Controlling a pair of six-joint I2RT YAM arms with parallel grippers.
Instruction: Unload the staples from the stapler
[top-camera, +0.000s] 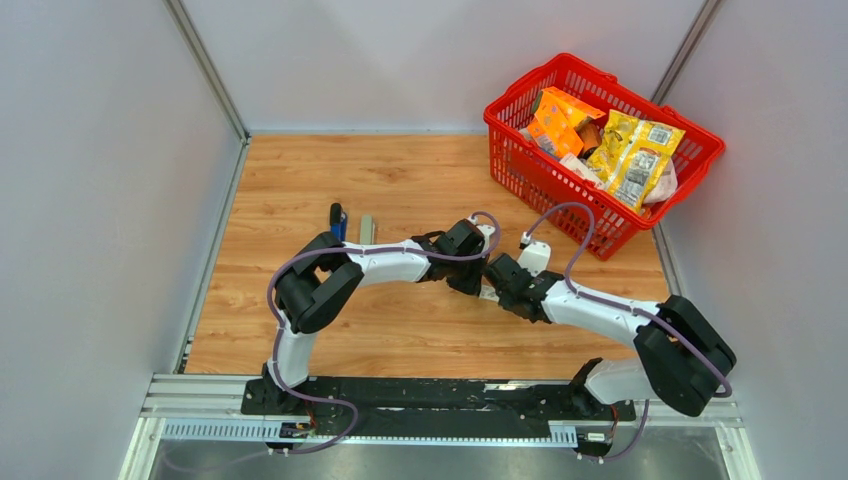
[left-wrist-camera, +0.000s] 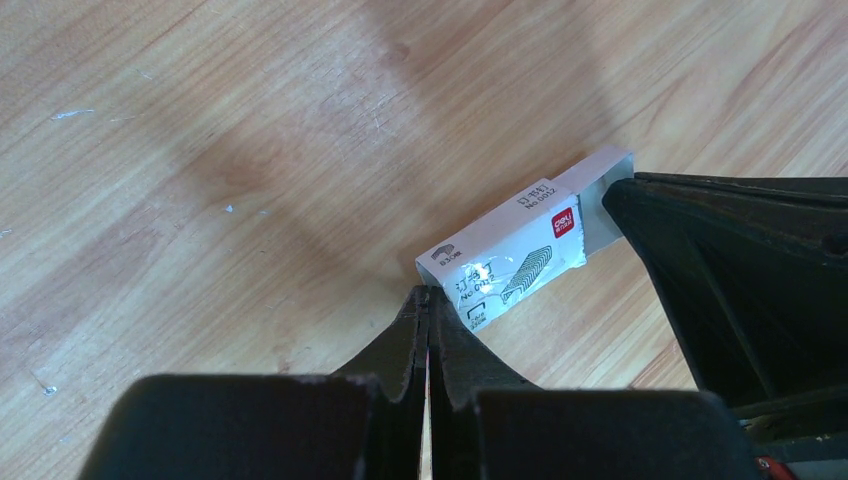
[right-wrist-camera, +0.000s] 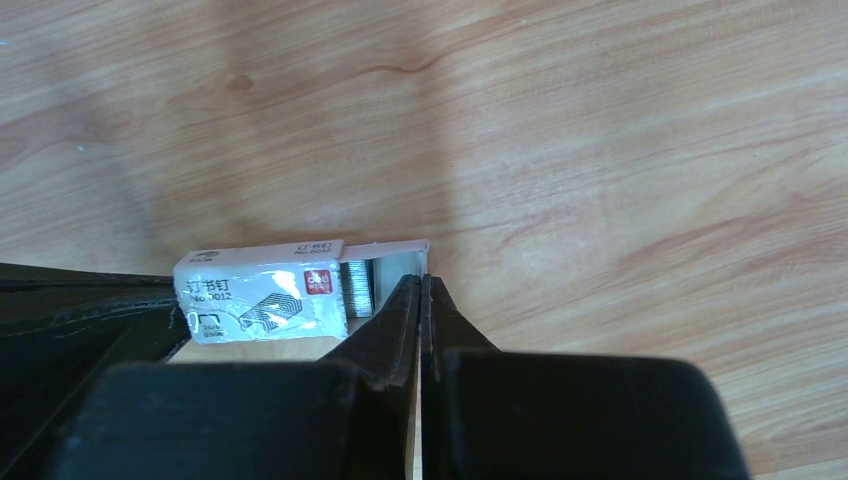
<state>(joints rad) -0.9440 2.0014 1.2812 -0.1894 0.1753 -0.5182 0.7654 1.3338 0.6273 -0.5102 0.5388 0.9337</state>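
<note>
A small white staple box (top-camera: 489, 291) lies on the wooden table between my two grippers. Its drawer is slid partly out, and a silvery block of staples (right-wrist-camera: 360, 288) shows inside. My left gripper (left-wrist-camera: 428, 293) is shut, its tips touching the near corner of the box sleeve (left-wrist-camera: 510, 250). My right gripper (right-wrist-camera: 423, 280) is shut at the end wall of the drawer (right-wrist-camera: 390, 262) and seems to pinch it. The dark blue stapler (top-camera: 338, 220) lies far left of both grippers, with a grey strip (top-camera: 366, 228) beside it.
A red basket (top-camera: 640, 215) full of snack packets stands at the back right, close to the right arm's cable. Grey walls enclose the table on the left, back and right.
</note>
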